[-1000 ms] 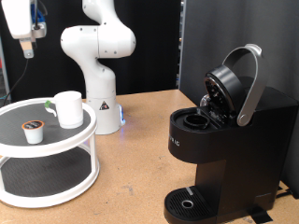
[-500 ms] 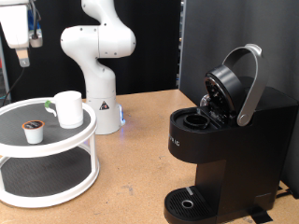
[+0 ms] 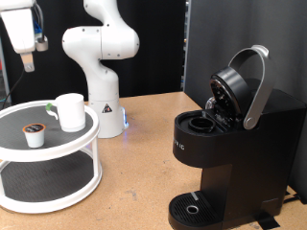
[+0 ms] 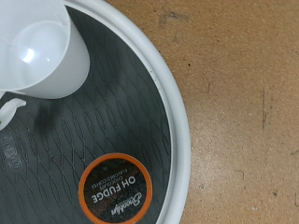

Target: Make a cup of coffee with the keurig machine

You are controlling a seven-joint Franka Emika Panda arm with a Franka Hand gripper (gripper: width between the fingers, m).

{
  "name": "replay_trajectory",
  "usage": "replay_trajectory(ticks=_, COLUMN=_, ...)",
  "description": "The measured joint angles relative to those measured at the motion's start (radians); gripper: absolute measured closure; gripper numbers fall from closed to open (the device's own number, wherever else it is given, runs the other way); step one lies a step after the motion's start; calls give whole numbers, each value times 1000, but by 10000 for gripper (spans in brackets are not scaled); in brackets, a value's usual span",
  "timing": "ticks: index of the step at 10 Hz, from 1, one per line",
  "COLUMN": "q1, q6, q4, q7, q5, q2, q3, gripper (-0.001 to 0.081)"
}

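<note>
The white cup (image 3: 70, 111) stands on the top shelf of a round two-tier stand (image 3: 59, 149) at the exterior view's left, and it also shows from above (image 4: 45, 54). Beside it sits a small coffee pod (image 3: 35, 134) with a dark orange-ringed lid (image 4: 114, 189). The black keurig machine (image 3: 235, 153) stands at the right with its lid and grey handle (image 3: 256, 88) raised and its pod chamber (image 3: 201, 123) empty. My gripper (image 3: 28, 59) hangs high above the stand, touching nothing. Its fingers do not show in the wrist view.
The white robot base (image 3: 101, 91) rises behind the stand. A black panel (image 3: 206, 38) stands behind the machine. Bare wooden tabletop (image 3: 134, 172) lies between stand and machine, and wood (image 4: 243, 93) shows beyond the stand's white rim (image 4: 179, 126).
The gripper has moved a little at the same height at the exterior view's top left, staying above the stand. Cup, pod and machine have not moved.
</note>
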Motion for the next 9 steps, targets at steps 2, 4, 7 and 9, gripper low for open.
replay_trajectory(ticks=2, q1=-1, q6=45, q4=-39, q7=-12, q5=-2, q2=1, q3=-1, gripper=1)
replay_trajectory(ticks=4, q1=-1, q6=103, q4=-83, q7=-11, q5=-6, q2=6, q3=-1, gripper=1)
replay_trajectory(ticks=7, q1=-3, q6=180, q4=-139, q7=-12, q5=-21, q2=21, q3=-1, gripper=1)
replay_trajectory(ticks=9, q1=-6, q6=233, q4=-173, q7=-14, q5=-40, q2=30, q3=-11, gripper=1)
